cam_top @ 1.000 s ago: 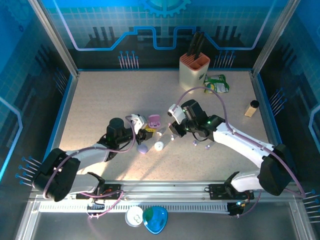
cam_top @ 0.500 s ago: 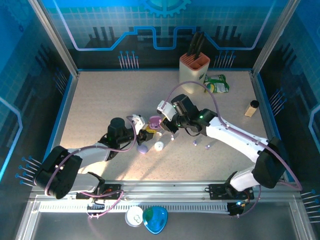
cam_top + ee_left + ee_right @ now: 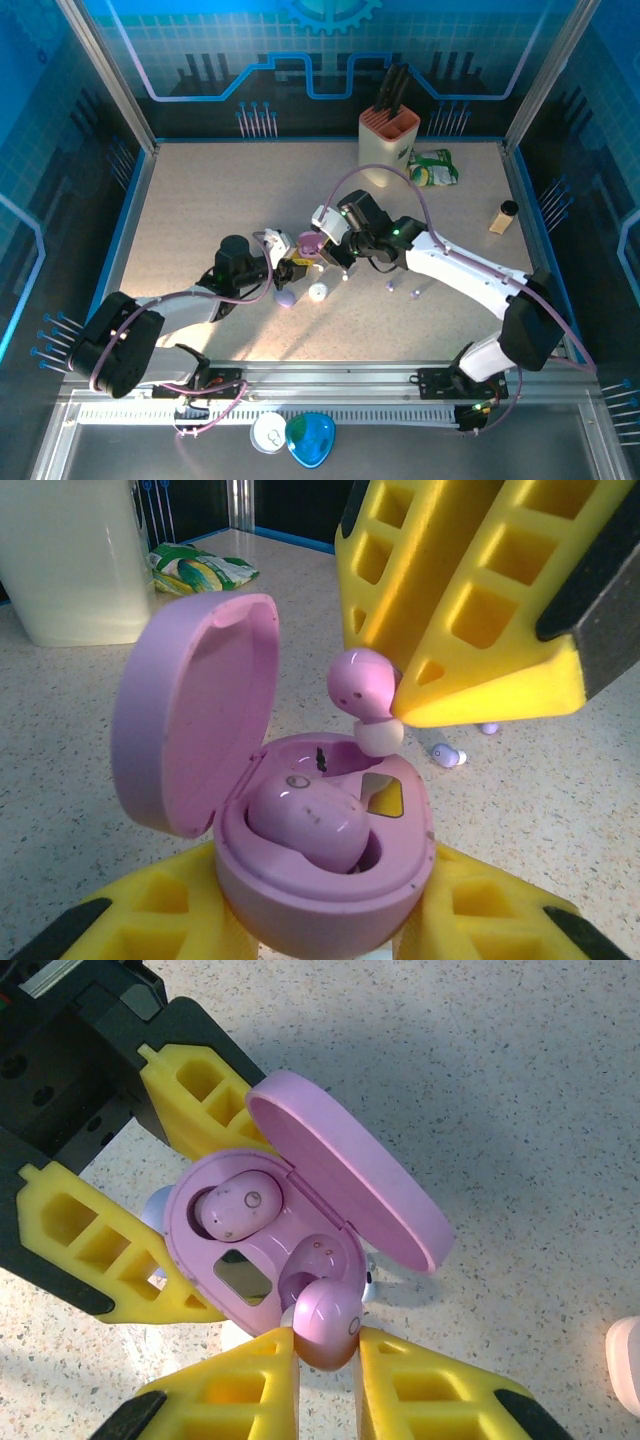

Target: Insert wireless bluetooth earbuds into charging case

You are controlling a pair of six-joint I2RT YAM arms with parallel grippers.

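Pinching a pink earbud (image 3: 327, 1322) tip-down, the right gripper (image 3: 327, 1355) hangs just above the empty socket (image 3: 312, 1257) beside the seated earbud (image 3: 238, 1203) in the open charging case (image 3: 190, 1250), clamped lid-back by the left gripper (image 3: 293, 266), so the path looks straight down.

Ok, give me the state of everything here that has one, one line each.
charging case, open, lid hinged back, clamped in the left gripper.
seated earbud, resting in its well.
second earbud, pinched in the right gripper, above the empty well, not seated.
left gripper, shut on the charging case.
right gripper, shut on the second earbud.
loose earbuds, lying on the table.
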